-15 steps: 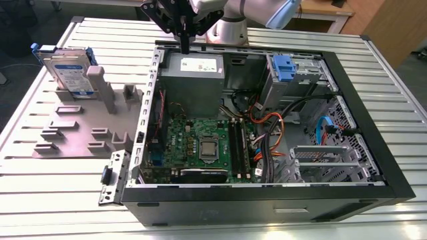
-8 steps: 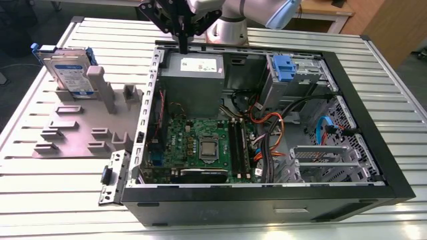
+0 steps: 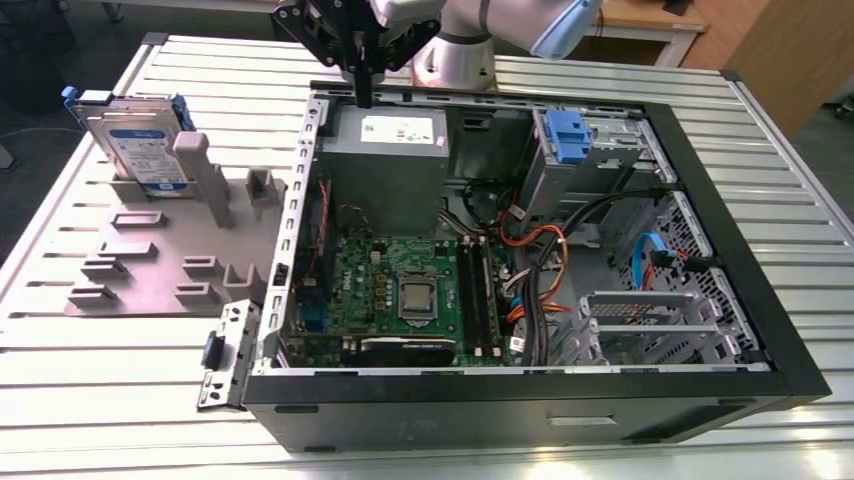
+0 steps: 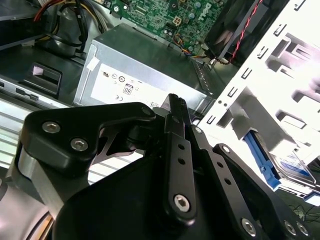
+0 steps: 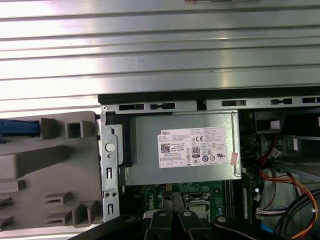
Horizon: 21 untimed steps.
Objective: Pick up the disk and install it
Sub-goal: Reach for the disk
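Note:
The disk (image 3: 138,145), silver-grey with a white-and-blue label and a blue bracket, stands on edge in a grey holder (image 3: 160,250) at the exterior view's left, outside the computer case. The second wrist view shows the disk (image 4: 292,165) past the case's white side wall. In the first wrist view its blue bracket edge (image 5: 17,128) pokes out over the holder. My gripper (image 3: 363,98) hangs above the case's far rim, over the power supply (image 3: 387,135), well apart from the disk. Its fingers (image 4: 175,107) lie together, shut and holding nothing.
The open computer case (image 3: 747,300) fills the middle of the slatted metal table (image 3: 80,400). Inside are the motherboard (image 3: 400,290), orange and blue cables (image 3: 547,260), a drive cage with a fixed blue handle (image 3: 567,135) and a lower metal cage (image 3: 641,320).

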Available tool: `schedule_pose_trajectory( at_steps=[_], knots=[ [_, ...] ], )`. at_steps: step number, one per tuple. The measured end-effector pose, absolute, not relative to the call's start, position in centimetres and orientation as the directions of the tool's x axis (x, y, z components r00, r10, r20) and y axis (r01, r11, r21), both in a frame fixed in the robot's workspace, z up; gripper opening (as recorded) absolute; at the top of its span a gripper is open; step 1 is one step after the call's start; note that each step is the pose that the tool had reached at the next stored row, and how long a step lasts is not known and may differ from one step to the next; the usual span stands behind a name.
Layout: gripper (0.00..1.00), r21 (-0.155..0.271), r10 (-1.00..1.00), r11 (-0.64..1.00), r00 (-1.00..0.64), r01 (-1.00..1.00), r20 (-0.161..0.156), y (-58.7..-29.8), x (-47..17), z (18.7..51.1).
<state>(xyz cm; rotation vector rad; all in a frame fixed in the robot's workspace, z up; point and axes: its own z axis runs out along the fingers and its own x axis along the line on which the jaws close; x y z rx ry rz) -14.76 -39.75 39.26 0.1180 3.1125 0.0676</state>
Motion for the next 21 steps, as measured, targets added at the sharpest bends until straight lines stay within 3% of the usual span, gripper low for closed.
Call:
schedule_pose_trajectory(
  at_steps=[21],
  knots=[
    [0.11, 0.044, 0.076, 0.996, -0.997, 0.075, -0.024, -39.75, -15.30, 39.23]
  ],
)
